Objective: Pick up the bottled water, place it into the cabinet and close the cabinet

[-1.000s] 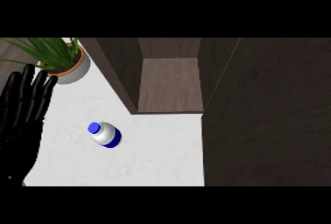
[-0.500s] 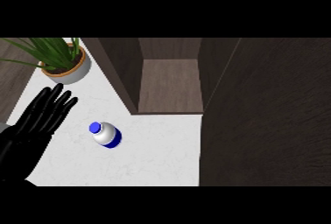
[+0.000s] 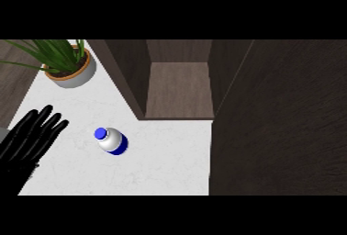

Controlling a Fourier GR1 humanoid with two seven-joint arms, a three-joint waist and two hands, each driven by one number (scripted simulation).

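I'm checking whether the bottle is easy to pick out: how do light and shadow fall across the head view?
In the head view, the white counter is evenly lit; the bottled water stands out clearly, with only faint shading; the open cabinet interior is dim, and the left hand reads as plain black.

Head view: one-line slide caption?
Open left hand left of the upright bottle on the counter; cabinet open, plant behind.
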